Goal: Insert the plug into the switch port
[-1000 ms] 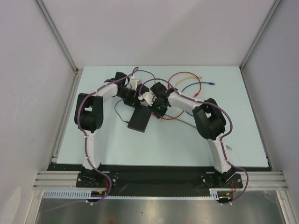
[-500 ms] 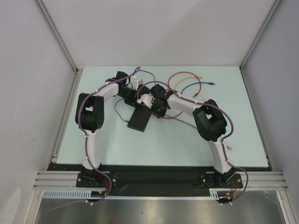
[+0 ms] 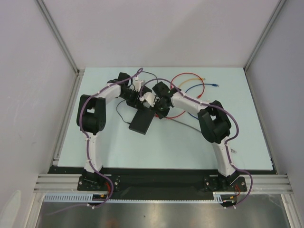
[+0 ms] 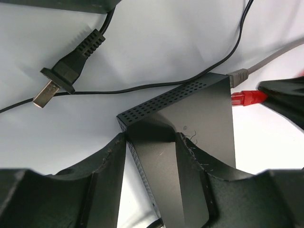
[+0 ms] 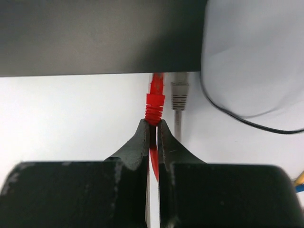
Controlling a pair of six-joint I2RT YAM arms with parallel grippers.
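Since a second ago the right arm's wrist has crept up a little beside the black switch box, and less of the red cable's loop shows below its forearm. The box itself has not shifted on the table.

The left gripper stands about half open, one finger at the left edge of the box and the other over its broad top face, clamping it flat on the table. The right gripper has its jaws nearly together, pinching the red plug at the tail of its ribbed boot, where the cable begins.

The plug's nose meets the box's narrow edge at the switch port — just beside a grey plug already sitting in the neighbouring socket. Whether the red one is fully seated is hard to tell, since shadow hides the opening. From the left wrist camera it looks to be right at the edge.

A black power plug on a thin cord lies apart on the table.
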